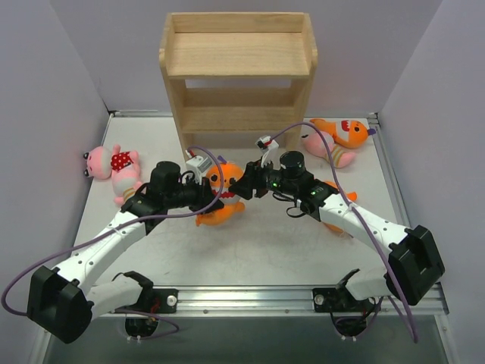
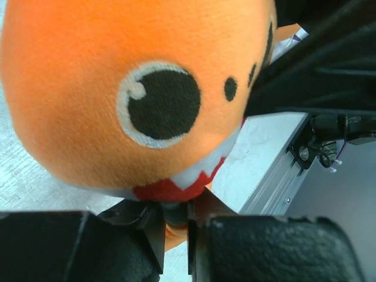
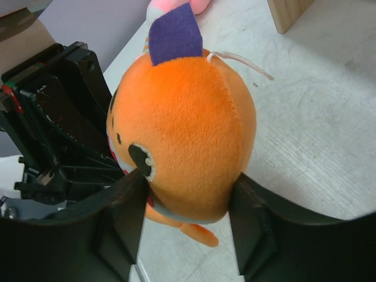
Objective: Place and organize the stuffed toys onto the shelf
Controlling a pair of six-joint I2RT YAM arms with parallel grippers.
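Left gripper (image 2: 175, 217) is pinching a small fold of the orange fish (image 2: 117, 70) just under its toothy mouth. Its jaws are pressed almost together on that bit of plush, and the face is filling the left wrist view. A thin hold like that seems meant to keep the toy propped with its round head turned outward, leaving the bulk of it free for the other arm.

The right gripper (image 3: 185, 194) is cupping that head from the opposite side. One finger is lying against the eye and cheek and the other against the far side, so the jaws are half spread and seated on the plush. The purple fin (image 3: 174, 32) is pointing away from the fingers.

In the top view both arms are meeting over the middle of the table (image 1: 258, 250), just in front of the shelf (image 1: 239, 54). The fish is sitting between them, near the shelf's foot. It is hanging clear of the table.

This looks like a hand-over. The head grip is wider and steadier for carrying the toy up to a tier, and the left pinch would need to let go first.

No toy is showing on the shelf. A pink doll (image 1: 114, 168) is lying at the left edge. Another fish (image 1: 350, 133) and a second doll (image 1: 327, 150) are lying touching at the back right.
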